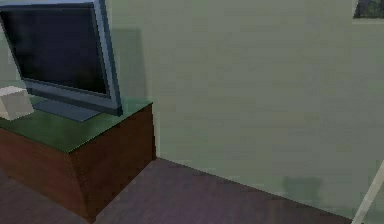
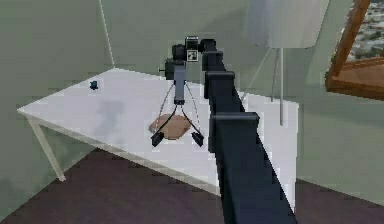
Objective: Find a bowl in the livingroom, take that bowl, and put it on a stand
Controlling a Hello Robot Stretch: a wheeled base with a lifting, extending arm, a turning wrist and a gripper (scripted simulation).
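Note:
In the arm side view a flat brownish bowl-like thing [image 2: 172, 126] lies on the white table [image 2: 80, 105]. The dark arm [image 2: 235, 130] reaches over the table from the bottom edge. The gripper [image 2: 178, 138] points down at the brownish thing, one thin finger on each side of it. The gripper holds nothing. In the forward view a wooden stand [image 1: 95, 150] with a dark green top sits at the left against the wall.
On the stand are a flat television [image 1: 60, 50] and a white box [image 1: 12, 102]. A small dark object [image 2: 93, 85] lies near the table's far left corner. A lamp with a white shade [image 2: 286, 22] stands on the table. A framed picture [image 2: 362, 50] hangs at the right.

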